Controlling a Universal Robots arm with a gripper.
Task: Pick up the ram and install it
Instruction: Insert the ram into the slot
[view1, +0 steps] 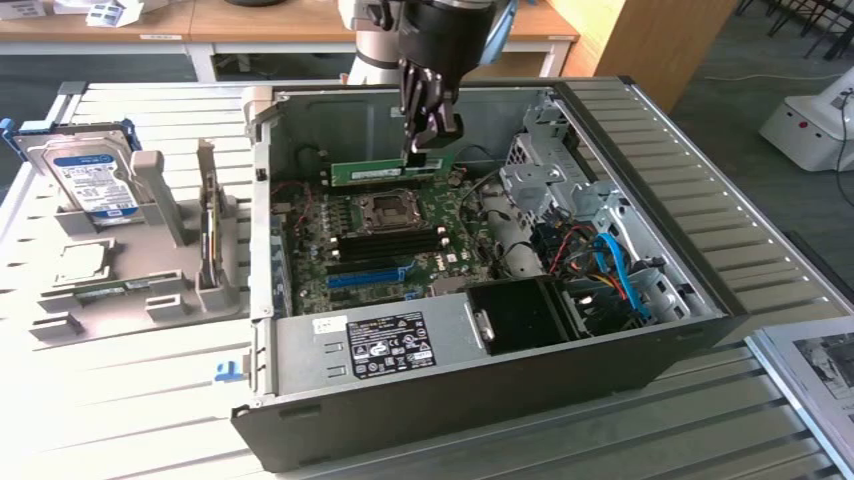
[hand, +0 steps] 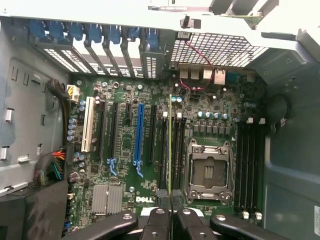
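Observation:
The ram (view1: 380, 171) is a slim green stick with a pale label. It hangs level inside the open computer case (view1: 694, 300), above the motherboard (view1: 387, 255). My gripper (view1: 423, 152) reaches down from above and is shut on the stick's top edge, near its end at the exterior view's right. In the wrist view the ram (hand: 170, 145) shows edge-on as a thin green line. It runs out from between my black fingers (hand: 157, 217), over the dark memory slots (hand: 164, 150) beside the CPU socket (hand: 208, 170).
More empty memory slots (hand: 247, 165) lie on the socket's other side. A power supply (view1: 380, 340), drive cage (view1: 541, 170) and blue cables (view1: 621, 270) crowd the case. At the exterior view's left, a grey stand (view1: 127, 270) holds a hard drive (view1: 87, 180).

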